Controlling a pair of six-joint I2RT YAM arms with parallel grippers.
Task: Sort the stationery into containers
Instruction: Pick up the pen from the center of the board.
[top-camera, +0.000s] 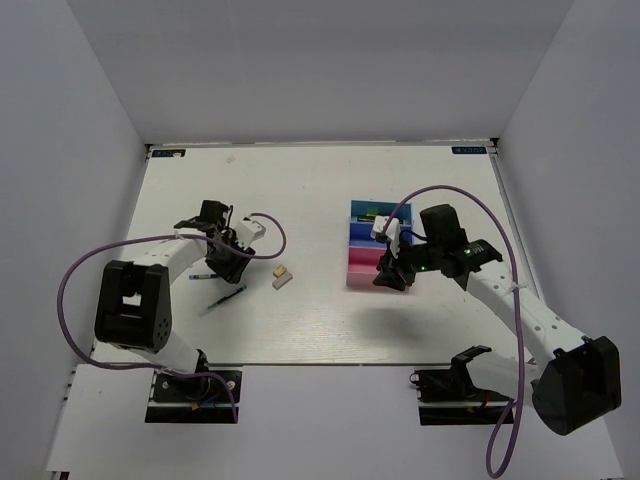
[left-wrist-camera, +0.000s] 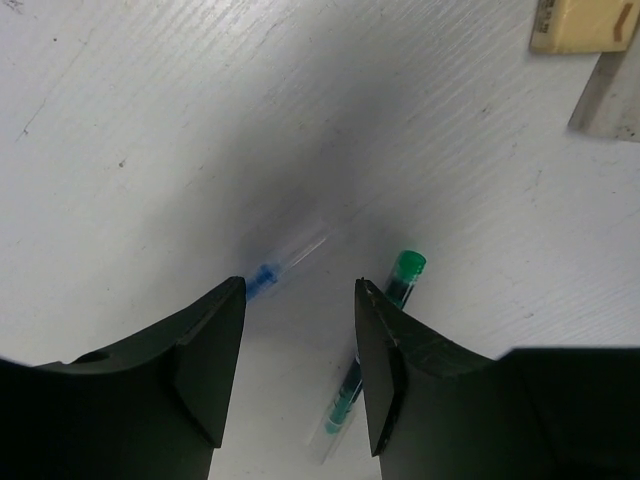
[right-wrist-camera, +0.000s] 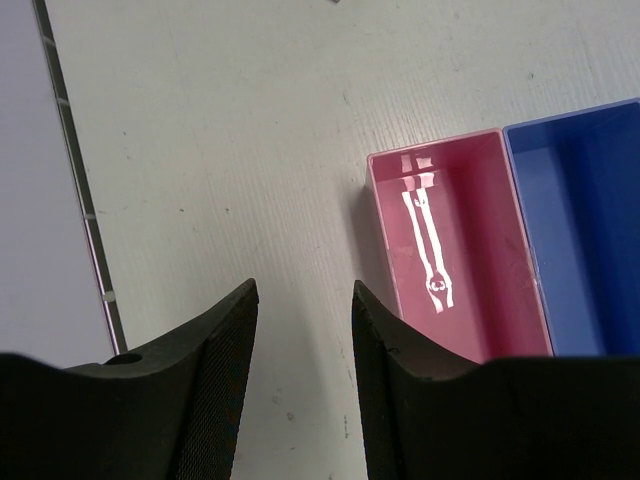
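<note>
Lining up a pen pick, by the look of it. Left gripper (left-wrist-camera: 300, 290) hovers over the table (left-wrist-camera: 120, 120) well left of the tray row (top-camera: 372, 247), jaws wide and empty. Blue-tipped pen (left-wrist-camera: 283, 258) lies just ahead of one jaw and the green-capped pen (left-wrist-camera: 402, 275) runs under the other; neither is centred in the gap. Tan eraser (left-wrist-camera: 583, 22) and whitish eraser (left-wrist-camera: 610, 100) sit close together between the pens and the tray row.

Right gripper (right-wrist-camera: 305, 290) is at the near end of the tray row, just beside the pink tray (right-wrist-camera: 455, 250), jaws apart and holding nothing. Pink tray is bare, and so is the visible part of the blue tray (right-wrist-camera: 580, 220). Cyan tray (top-camera: 372, 213) has something yellowish in it, too small to identify.

Next, I'd say: pick one pen, centre on it with the jaws square across the barrel, drop to table level, then close. The pens lie close together, so there's a risk of nudging the second one.
</note>
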